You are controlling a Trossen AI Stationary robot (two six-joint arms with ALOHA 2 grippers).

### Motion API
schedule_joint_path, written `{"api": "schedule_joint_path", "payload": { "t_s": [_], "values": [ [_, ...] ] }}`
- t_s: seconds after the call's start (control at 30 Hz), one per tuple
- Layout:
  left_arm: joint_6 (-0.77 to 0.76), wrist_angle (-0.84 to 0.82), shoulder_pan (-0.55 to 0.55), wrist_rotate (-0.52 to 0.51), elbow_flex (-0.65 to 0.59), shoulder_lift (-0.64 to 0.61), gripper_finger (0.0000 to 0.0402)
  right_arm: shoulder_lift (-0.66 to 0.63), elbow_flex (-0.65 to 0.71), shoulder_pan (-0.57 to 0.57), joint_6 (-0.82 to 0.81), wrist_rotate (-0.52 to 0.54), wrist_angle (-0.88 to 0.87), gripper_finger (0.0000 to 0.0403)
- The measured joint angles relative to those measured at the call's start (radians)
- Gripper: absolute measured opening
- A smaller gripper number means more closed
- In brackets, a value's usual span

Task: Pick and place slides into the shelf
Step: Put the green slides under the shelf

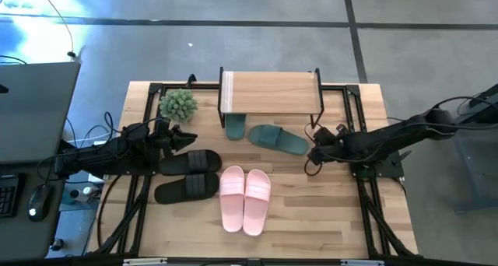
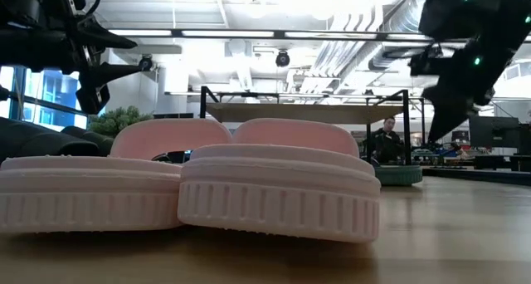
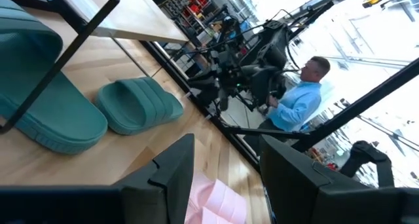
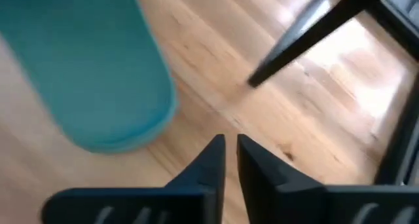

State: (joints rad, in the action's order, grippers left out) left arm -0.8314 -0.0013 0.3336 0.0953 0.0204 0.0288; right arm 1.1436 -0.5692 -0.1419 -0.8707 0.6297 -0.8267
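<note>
Wooden worktop (image 1: 311, 211) fills mid-frame, the shelf (image 1: 270, 92) at upper centre. One green slide (image 1: 278, 138) lies just below it, another tucked beneath. Right gripper (image 1: 314, 152) hovers beside it, jaws nearly together, empty. Left gripper (image 1: 187, 138), jaws apart, hangs over the black slides (image 1: 187, 175); pink slides (image 1: 245, 199) sit at lower centre.

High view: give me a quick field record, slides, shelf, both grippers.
shelf: shelf at the far middle of the table, plank top bare
green slides: one green slide partly under the shelf, the other green slide lying loose on the table just in front of it
black slides: black pair left of centre, side by side
pink slides: pink pair at front centre, side by side
left gripper: left gripper open, empty, by the black pair
right gripper: right gripper nearly shut on nothing, beside the loose green slide
other: small plant left of the shelf
</note>
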Motion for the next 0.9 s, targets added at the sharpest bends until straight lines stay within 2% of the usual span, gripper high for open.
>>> {"api": "schedule_joint_path", "payload": {
  "t_s": [0.13, 0.27, 0.57, 0.73, 0.9],
  "values": [
    [0.000, 0.000, 0.000, -0.002, 0.000, 0.000, 0.0159, 0.066, 0.067, 0.039, 0.042, -0.066, 0.132, 0.0003],
    [0.000, 0.000, 0.000, -0.002, 0.000, 0.000, 0.0159, 0.081, 0.120, 0.044, 0.043, -0.024, 0.261, 0.0003],
    [0.000, 0.000, 0.000, -0.002, 0.000, 0.000, 0.0159, 0.081, 0.127, 0.107, 0.206, -0.089, 0.373, 0.0000],
    [0.000, 0.000, 0.000, -0.002, 0.000, 0.000, 0.0159, 0.081, 0.127, 0.155, 0.299, -0.206, 0.431, 0.0000],
    [0.000, 0.000, 0.000, -0.002, 0.000, 0.000, 0.0159, 0.081, 0.127, 0.143, 0.322, -0.310, 0.506, 0.0000]
  ]
}}
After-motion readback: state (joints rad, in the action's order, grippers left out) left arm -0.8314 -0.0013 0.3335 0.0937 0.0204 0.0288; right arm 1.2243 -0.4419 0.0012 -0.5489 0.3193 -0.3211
